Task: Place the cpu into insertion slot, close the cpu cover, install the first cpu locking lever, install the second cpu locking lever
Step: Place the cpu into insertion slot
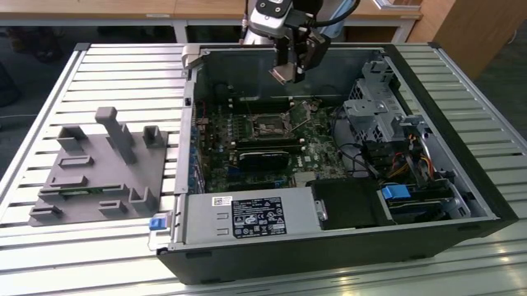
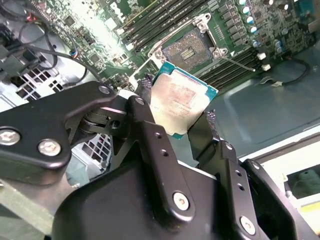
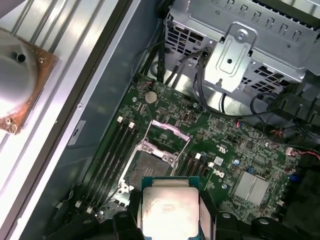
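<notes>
On the exterior view's left, a grey moulded fixture [image 1: 99, 166] with several upright posts lies on the slatted metal worktop [image 1: 123, 68]. Just beside it, toward the middle, stands an open black computer case [image 1: 329, 253]. A labelled silver power supply [image 1: 247, 217] sits along the case's near edge, and the green motherboard [image 1: 216, 132] lies flat on its floor. On the board, the insertion slot [image 1: 268, 127] shows its dark centre uncovered, with a long black card [image 1: 263, 160] near it on the side toward the power supply. Above the slot, well apart from the board, the gripper [image 1: 286, 73] hangs from the arm with its fingers [image 2: 150, 125] closed on the cpu [image 1: 281, 76], one finger on each of two opposite edges. In the second wrist view the cpu [image 2: 181, 102] is tilted, its pale metal top facing the camera, and the slot [image 2: 189, 50] lies beyond it with nothing seated in it. In the first wrist view the cpu [image 3: 170, 207] sits between the fingertips, the slot [image 3: 149, 167] is just past it, and the cpu cover [image 3: 169, 131] stands lifted at the slot's far edge. Long narrow memory slots [image 3: 112, 160] run beside the slot. On the exterior view's right, a silver drive cage [image 1: 374, 111] fills that side of the case, with a blue part [image 1: 398, 192] near the front corner.
</notes>
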Motion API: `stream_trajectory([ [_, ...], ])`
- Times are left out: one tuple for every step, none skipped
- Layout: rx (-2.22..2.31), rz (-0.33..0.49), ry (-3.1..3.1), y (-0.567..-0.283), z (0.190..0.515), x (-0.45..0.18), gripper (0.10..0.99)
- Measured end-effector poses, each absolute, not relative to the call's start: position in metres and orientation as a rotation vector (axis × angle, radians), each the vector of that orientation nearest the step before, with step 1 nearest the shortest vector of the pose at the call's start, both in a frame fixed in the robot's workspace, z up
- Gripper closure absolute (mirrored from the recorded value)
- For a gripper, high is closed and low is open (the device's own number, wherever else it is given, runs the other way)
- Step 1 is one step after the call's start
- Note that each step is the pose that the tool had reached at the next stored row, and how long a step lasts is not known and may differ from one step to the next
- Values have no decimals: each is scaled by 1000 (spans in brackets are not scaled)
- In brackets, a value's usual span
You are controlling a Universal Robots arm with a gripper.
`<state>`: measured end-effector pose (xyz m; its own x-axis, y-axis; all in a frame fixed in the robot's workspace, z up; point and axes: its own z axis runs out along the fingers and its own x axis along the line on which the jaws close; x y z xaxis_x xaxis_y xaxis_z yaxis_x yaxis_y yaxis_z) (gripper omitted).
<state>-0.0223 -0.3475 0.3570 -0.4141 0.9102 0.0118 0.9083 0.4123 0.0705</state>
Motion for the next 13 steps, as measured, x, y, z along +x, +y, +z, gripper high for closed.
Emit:
stream_trajectory([
  [1698, 102, 2607, -347, 357, -22, 545],
  [1711, 102, 2598, -347, 357, -22, 545],
  [1724, 102, 2589, -347, 357, -22, 545],
  [1737, 101, 2580, -347, 357, -22, 545],
  [1750, 101, 2571, -347, 357, -22, 545],
  [1763, 101, 2562, -347, 357, -22, 545],
  [1777, 100, 2551, -347, 357, -22, 545],
  [1790, 100, 2542, -347, 356, -22, 545],
  [1804, 100, 2532, -347, 356, -22, 545],
  [1817, 100, 2522, -347, 356, -22, 545],
  [1830, 100, 2512, -347, 356, -22, 545],
  [1844, 99, 2502, -347, 356, -22, 545],
  [1856, 99, 2492, -347, 356, -22, 545],
])
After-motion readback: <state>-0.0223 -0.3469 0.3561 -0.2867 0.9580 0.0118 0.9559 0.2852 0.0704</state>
